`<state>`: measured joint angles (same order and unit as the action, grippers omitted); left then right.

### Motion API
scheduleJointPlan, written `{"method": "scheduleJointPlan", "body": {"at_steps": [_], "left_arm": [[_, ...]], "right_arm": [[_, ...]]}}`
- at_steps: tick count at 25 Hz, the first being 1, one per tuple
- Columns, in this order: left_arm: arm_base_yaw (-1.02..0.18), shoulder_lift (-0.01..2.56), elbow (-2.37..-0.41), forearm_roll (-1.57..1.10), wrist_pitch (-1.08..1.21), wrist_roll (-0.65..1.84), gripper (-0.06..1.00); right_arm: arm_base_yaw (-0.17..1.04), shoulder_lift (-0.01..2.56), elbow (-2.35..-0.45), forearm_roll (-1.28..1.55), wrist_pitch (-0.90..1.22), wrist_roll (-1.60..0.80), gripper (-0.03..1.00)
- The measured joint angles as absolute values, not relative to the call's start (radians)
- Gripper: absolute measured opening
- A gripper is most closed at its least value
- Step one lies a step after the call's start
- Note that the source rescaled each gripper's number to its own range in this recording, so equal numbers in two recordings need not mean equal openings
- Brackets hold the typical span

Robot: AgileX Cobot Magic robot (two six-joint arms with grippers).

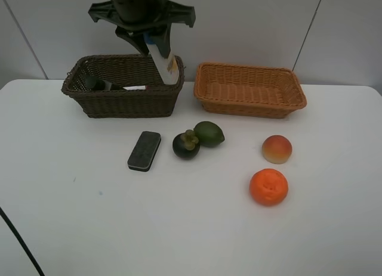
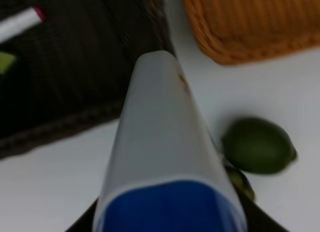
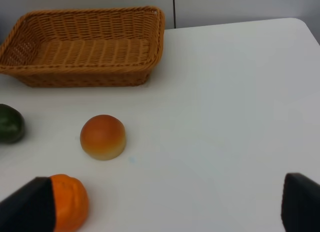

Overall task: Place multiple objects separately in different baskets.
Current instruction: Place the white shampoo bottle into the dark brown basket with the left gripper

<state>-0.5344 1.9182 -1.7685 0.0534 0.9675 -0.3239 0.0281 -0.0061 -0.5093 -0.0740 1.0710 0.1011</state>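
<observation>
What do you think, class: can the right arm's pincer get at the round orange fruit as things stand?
Probably yes: the open right pincer is free, though still well away from the round orange fruit, nothing covering it.

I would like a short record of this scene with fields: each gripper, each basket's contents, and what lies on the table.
Left gripper: shut on the white blue-capped bottle, lifted near the right end of the dark brown basket
Right gripper: open, holding nothing
Dark brown basket: white pink-tipped marker, dark green pump bottle
Light orange-tan basket: nothing inside
On the table: dark flat case, mangosteen, green citrus, peach, orange
</observation>
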Motion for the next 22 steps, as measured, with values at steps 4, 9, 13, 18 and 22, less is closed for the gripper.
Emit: {"method": "scheduleJointPlan", "body": {"at_steps": [4,9,13,18,22], "left_arm": [[-0.401,2.004,-1.792,0.059,0.865,-0.314,0.32],[-0.333,2.096,-1.792,0.0,0.806,-0.302,0.32],[-0.332,2.128,-1.793,-0.014,0.797,-0.252,0.58],[-0.332,2.128,-1.835,-0.016,0.822,-0.275,0.97],[-0.333,2.117,-1.909,-0.064,0.935,-0.287,1.0]], "right_arm": [[0.028,-0.006,-0.509,-0.074,1.071,0.101,1.0],[0.028,-0.006,-0.509,-0.074,1.071,0.101,1.0],[0.028,-0.006,-0.509,-0.074,1.071,0.101,1.0],[0.028,-0.006,-0.509,-0.074,1.071,0.101,1.0],[0.028,-0.006,-0.509,-0.074,1.071,0.101,1.0]]}}
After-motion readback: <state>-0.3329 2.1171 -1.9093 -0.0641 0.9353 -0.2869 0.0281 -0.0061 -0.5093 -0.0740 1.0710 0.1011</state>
